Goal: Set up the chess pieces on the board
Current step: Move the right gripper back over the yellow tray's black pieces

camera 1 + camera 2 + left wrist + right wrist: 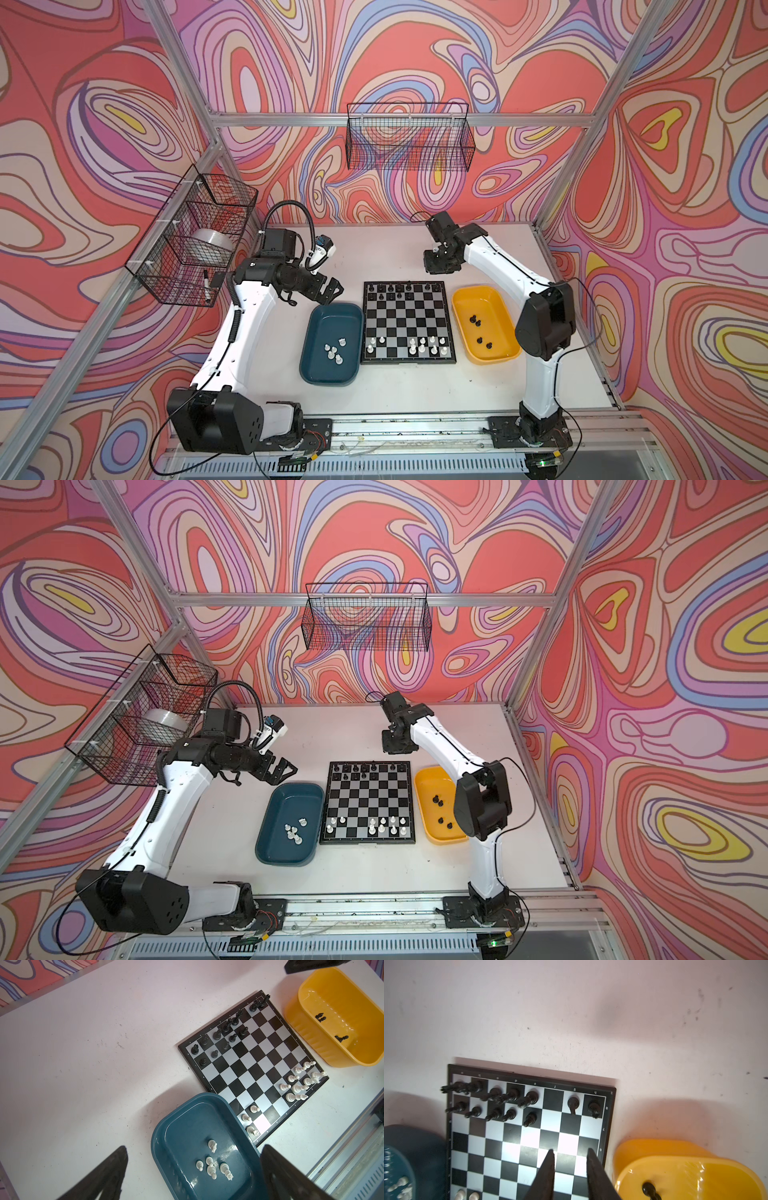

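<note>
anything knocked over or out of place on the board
Nothing on the board looks toppled or askew. The black pieces in the yellow tray seem to stand upright too.

This was a robot test booth in a lab, not a home. Shiny metal bars (399, 119) made a box frame around a plain white tabletop (386, 257). The walls (415, 50) were covered in wild swirls of pink, red and purple. A white and black left arm (245, 324) and a right arm (503, 266) were bolted to a metal rail (415, 428) along the front. A black back basket (409, 137) and a side basket (195, 237), both made of wire, hung from the bars.
</note>
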Available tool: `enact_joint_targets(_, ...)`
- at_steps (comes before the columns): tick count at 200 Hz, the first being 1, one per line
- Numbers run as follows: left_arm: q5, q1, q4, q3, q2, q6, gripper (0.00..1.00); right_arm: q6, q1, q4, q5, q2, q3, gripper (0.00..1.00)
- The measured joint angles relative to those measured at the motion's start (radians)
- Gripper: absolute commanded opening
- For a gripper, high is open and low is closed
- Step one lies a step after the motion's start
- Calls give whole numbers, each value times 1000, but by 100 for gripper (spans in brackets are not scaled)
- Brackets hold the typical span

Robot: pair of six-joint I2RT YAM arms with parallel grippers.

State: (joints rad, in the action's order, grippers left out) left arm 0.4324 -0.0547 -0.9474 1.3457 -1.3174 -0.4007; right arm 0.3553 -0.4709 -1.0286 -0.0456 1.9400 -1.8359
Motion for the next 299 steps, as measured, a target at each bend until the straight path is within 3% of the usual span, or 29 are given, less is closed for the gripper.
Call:
enact_joint_targets(52, 1, -5, -3, 0, 7, 0, 100, 52, 33, 15, -26, -290, 306, 23)
enact_joint_targets(103, 10, -9, -7, 16, 6, 0, 100, 99, 182, 50, -6, -445, 582, 22)
enact_joint_targets(150, 12, -18, -9, 19, 5, 0, 100, 102, 216, 97, 12, -430, 678, 23)
enact_joint_targets(299, 11, -18, -10, 18, 5, 0, 100, 74, 215, 172, 17, -258, 680, 22)
